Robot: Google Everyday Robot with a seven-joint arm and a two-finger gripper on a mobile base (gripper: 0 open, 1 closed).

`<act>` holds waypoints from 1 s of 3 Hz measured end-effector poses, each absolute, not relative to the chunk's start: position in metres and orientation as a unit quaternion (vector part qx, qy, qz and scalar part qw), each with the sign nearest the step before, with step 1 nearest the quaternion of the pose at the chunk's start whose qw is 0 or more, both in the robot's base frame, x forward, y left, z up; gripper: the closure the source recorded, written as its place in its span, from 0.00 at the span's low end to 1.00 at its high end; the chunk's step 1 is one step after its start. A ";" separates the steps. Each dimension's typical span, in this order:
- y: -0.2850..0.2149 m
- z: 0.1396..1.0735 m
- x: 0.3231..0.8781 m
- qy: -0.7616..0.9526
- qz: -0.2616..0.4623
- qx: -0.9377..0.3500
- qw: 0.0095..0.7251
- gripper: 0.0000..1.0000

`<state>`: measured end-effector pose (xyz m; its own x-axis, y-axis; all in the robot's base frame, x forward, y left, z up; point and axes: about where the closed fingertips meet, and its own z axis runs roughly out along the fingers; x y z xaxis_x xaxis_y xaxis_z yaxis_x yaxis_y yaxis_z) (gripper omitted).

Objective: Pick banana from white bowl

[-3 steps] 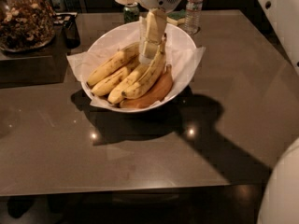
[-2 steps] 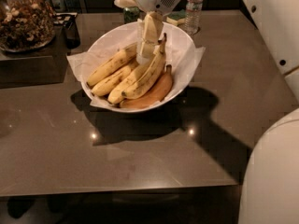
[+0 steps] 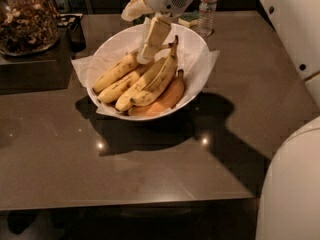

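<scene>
The white bowl, lined with crumpled white paper, stands on the brown table and holds several yellow bananas. The banana is the longest one, lying diagonally in the bowl's middle with its dark stem tip pointing up and back. Shorter bananas lie to its left, and an orange-brown banana lies against the bowl's right front wall. My gripper hangs down from the white wrist at the top. It sits over the back of the bowl, just above the upper ends of the bananas. Nothing hangs from it.
A glass jar of nuts stands at the back left on a dark tray, with a small dark object beside it. A water bottle stands behind the bowl. My white body fills the lower right corner.
My gripper has sunk slightly over the bananas and shifted a little left and back. The bananas all still lie in the bowl.
</scene>
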<state>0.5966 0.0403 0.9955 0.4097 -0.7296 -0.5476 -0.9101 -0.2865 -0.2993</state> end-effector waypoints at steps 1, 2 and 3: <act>0.046 0.987 0.602 0.522 0.157 -0.784 0.295 0.15; 0.047 0.976 0.608 0.527 0.159 -0.781 0.295 0.17; 0.045 0.966 0.612 0.535 0.158 -0.776 0.294 0.18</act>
